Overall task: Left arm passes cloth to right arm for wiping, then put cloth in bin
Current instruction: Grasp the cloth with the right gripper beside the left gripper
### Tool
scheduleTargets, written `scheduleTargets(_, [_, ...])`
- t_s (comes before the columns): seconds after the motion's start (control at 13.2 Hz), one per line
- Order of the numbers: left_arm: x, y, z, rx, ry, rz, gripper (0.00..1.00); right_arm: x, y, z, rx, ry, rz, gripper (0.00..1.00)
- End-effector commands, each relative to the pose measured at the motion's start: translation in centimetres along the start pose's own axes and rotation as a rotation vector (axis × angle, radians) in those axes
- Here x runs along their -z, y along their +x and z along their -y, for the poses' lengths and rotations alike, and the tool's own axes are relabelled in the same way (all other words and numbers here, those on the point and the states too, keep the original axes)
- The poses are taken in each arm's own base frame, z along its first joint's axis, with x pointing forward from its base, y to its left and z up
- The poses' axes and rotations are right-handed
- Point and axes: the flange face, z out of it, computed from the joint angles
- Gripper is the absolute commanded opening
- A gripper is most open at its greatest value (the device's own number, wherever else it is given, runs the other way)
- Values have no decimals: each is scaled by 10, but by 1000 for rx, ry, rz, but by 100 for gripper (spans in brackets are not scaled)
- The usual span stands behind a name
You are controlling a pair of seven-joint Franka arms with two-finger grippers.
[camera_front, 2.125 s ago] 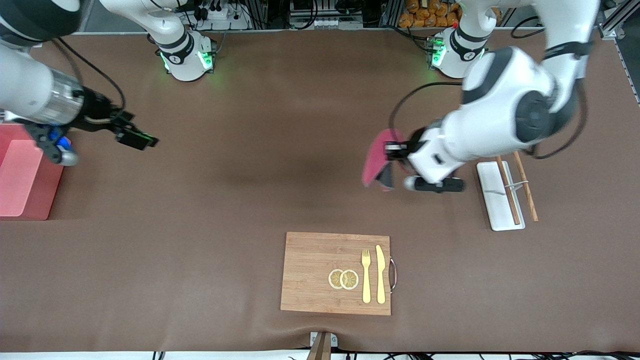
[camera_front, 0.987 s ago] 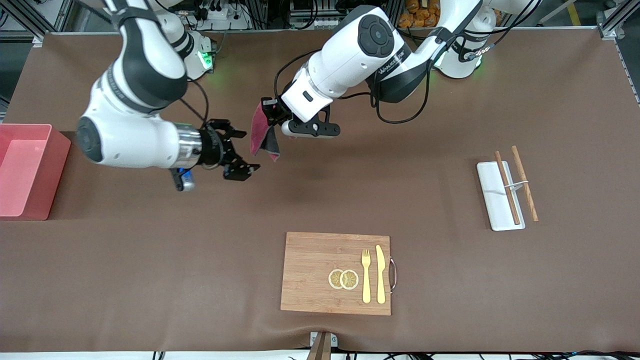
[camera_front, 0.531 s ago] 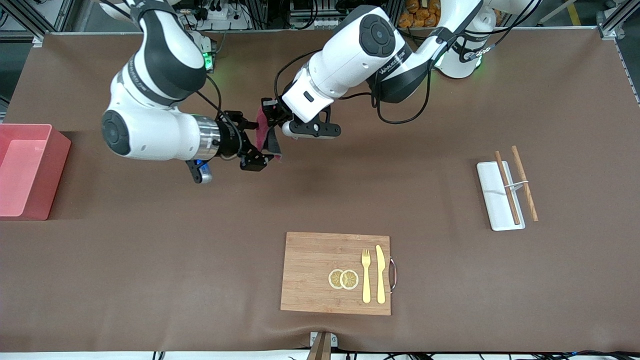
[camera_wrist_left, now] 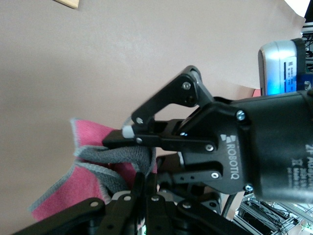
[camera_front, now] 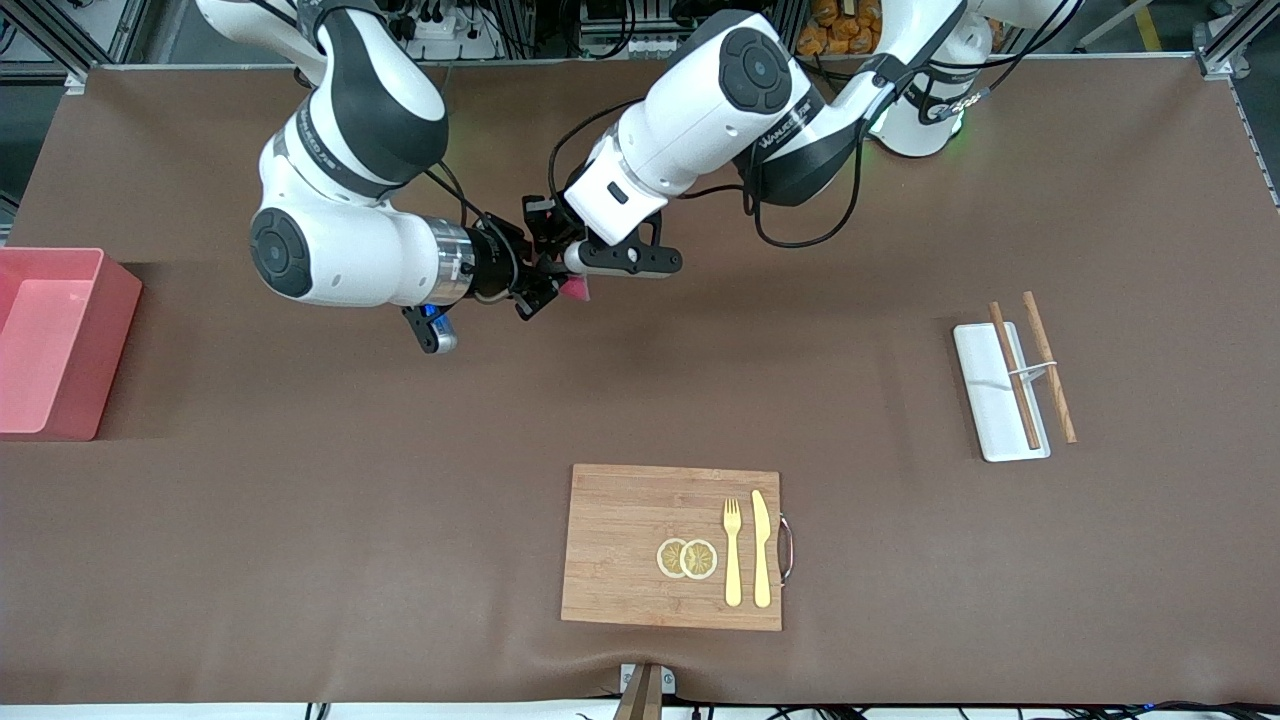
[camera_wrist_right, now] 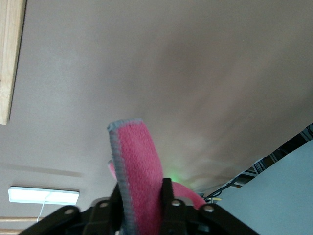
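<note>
From the front we see the left gripper (camera_front: 548, 238) and right gripper (camera_front: 530, 290) meeting above the table (camera_front: 300, 500), the cloth (camera_front: 575, 290) between them, well apart from the bin (camera_front: 60, 340). In the left wrist view, only the left gripper pinches the cloth (camera_wrist_left: 98, 166). The right wrist view shows the right gripper's fingers (camera_wrist_right: 166, 200) closing around the cloth (camera_wrist_right: 139, 166).

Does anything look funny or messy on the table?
Only one chopstick: it lies half off the white tray, while the other chopstick rests on it. The cutting board's fork and knife sit neatly.
</note>
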Motion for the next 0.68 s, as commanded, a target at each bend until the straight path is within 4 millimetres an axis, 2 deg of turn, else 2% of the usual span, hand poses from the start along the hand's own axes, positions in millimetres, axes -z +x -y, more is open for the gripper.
scheduleTargets(0.0, [3,1,-4,12,-18,-2,0,8,8,-5,-2,8,22,0])
scheduleTargets(0.08, [5,3,-4,18,-21,-4,0,8,8,-5,-2,9,22,0])
scheduleTargets(0.15, [7,5,-3,18,-23,-5,75,9,10,-5,-3,10,22,0])
scheduleTargets(0.23, [7,1,-5,12,-23,-6,100,14,15,-5,-10,17,22,0])
scheduleTargets(0.46, [17,7,-4,5,-24,-25,100,46,51,-15,62,12,16,0])
scheduleTargets(0.61, [31,10,-4,-10,-26,-47,100,43,72,-17,145,-27,-97,0])
